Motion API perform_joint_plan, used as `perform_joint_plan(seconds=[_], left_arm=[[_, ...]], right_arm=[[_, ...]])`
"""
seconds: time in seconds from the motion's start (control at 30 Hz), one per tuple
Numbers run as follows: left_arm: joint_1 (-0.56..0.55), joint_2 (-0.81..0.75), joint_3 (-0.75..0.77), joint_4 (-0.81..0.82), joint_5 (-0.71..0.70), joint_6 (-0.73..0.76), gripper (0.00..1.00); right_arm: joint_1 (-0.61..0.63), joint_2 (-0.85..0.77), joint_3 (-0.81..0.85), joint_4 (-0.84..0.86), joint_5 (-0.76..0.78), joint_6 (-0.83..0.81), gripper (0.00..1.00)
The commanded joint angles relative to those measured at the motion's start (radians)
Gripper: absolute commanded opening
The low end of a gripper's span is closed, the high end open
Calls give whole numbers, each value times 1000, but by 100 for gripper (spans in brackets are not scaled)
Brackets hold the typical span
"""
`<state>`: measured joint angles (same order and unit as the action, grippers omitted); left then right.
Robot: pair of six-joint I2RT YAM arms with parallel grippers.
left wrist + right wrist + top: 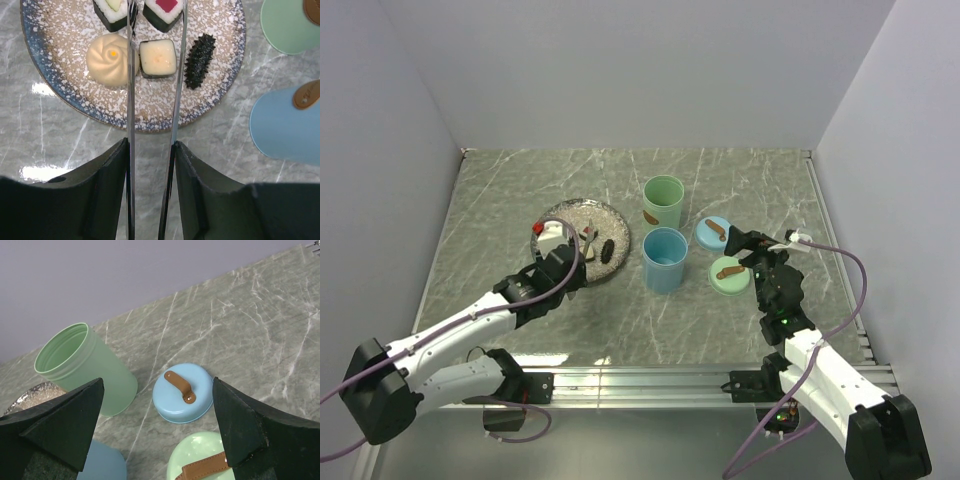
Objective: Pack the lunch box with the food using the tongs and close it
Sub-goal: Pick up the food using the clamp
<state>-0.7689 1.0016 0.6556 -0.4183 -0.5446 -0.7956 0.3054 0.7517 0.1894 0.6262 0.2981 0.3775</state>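
Note:
My left gripper (150,145) is shut on the silver tongs (131,100), whose two arms reach out over the speckled plate (60,85). On the plate lie the food pieces: a beige ball (110,60), a white-topped cube (158,58) between the tong arms, a dark oblong piece (200,61), a red-topped cube (162,10) and another cube (111,11). The lunch box is two open containers, green (663,203) and blue (665,260). My right gripper (157,382) stands open and holds nothing, above the blue lid (182,392) and the green lid (200,455).
Both lids carry brown strap handles and lie on the marble table right of the containers, the blue lid (712,233) behind the green lid (729,274). Grey walls close in the table on three sides. A metal rail runs along the near edge.

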Motion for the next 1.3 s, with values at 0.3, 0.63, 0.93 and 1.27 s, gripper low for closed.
perform_joint_plan(seconds=[0.3, 0.63, 0.93, 1.27], left_arm=[[23, 66, 9, 119, 69, 59, 47], [25, 48, -1, 108, 69, 56, 47], [26, 137, 18, 104, 81, 59, 47], [25, 118, 29, 121, 43, 62, 29]], right_arm=[[8, -20, -4, 17, 10, -6, 96], [6, -9, -1, 20, 9, -5, 96], [6, -28, -5, 1, 15, -5, 96], [8, -26, -5, 7, 15, -3, 95]])
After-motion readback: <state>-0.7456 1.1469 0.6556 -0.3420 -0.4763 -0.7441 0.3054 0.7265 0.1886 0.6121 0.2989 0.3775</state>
